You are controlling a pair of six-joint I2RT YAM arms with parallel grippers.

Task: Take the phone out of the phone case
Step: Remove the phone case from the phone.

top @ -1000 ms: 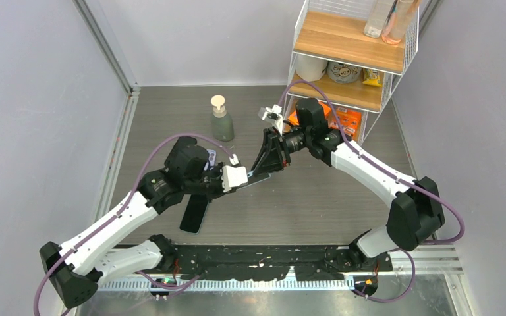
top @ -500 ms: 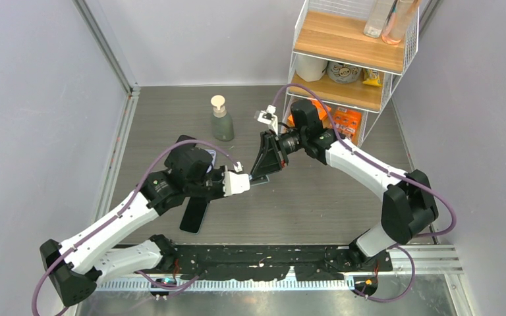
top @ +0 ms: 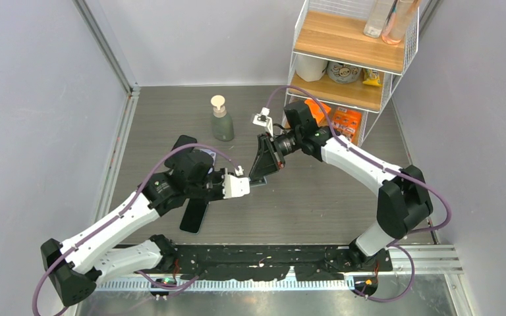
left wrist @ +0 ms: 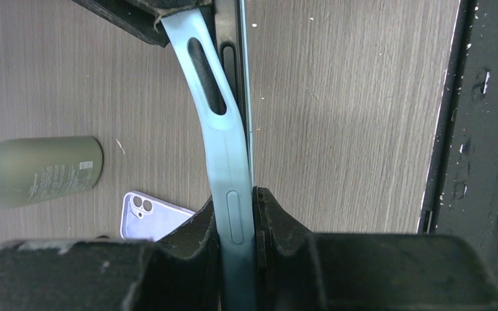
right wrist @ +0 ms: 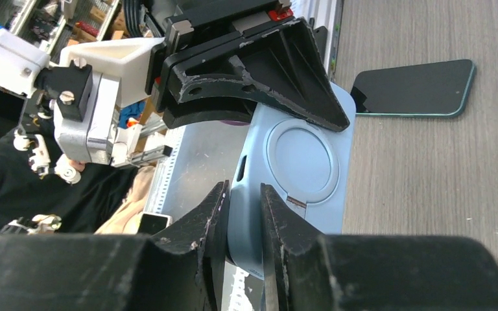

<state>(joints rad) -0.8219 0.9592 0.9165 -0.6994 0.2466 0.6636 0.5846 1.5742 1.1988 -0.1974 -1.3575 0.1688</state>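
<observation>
A light blue phone case (right wrist: 301, 162) with a round ring on its back hangs above the table between both grippers. My left gripper (left wrist: 238, 217) is shut on one end of it, with both pads tight on the case side. My right gripper (right wrist: 243, 214) is shut on the case's edge at the other end. In the left wrist view the case's side strip (left wrist: 224, 149) bows away from the dark edge of the phone (left wrist: 229, 65) inside it. In the top view the left gripper (top: 247, 185) and right gripper (top: 261, 172) nearly meet.
A bare dark phone (top: 194, 214) lies on the table under the left arm. A lavender case (left wrist: 152, 217) lies beside a green soap bottle (top: 222, 122). A wire shelf (top: 349, 52) with goods stands at the back right. Grey walls close in both sides.
Both grippers' tips have hardly moved with the case held between them. The right wrist has swung left and closer to the left gripper. Neither grip has changed.
</observation>
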